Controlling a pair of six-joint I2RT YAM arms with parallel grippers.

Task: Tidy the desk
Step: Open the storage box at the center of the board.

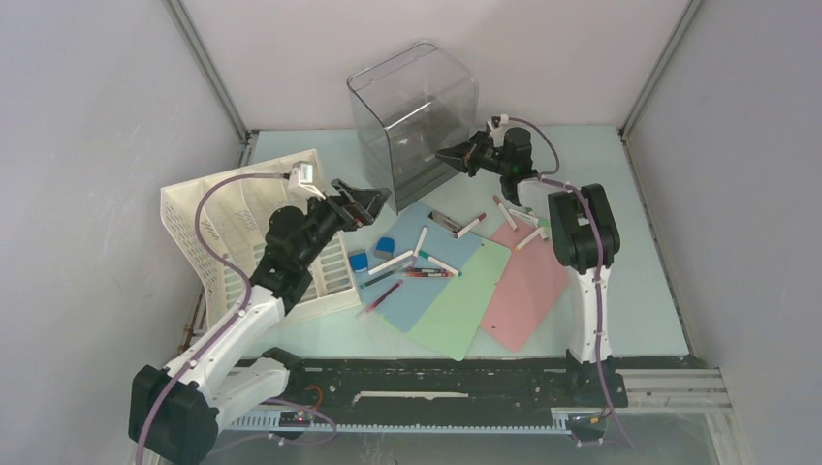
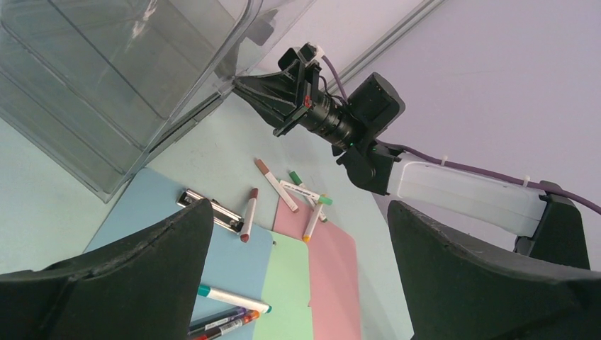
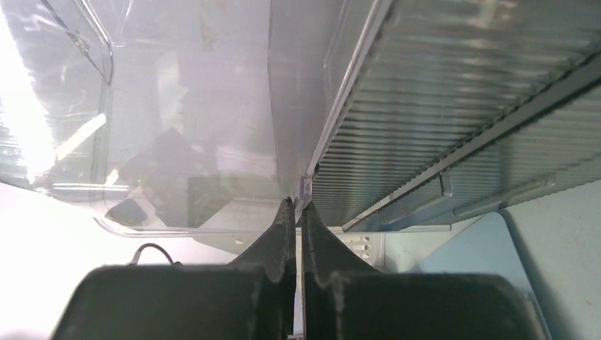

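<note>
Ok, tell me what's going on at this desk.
The right pincer is shut on an edge of the clear box, which looks tipped at the back of the desk. The left pincer is open and empty, hovering between the white rack and the coloured sheets. Loose markers lie scattered across the sheets.

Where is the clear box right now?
In the top view the clear box stands tilted at the back centre of the desk, right of the white rack, its lower right edge pinched by the right gripper.
</note>
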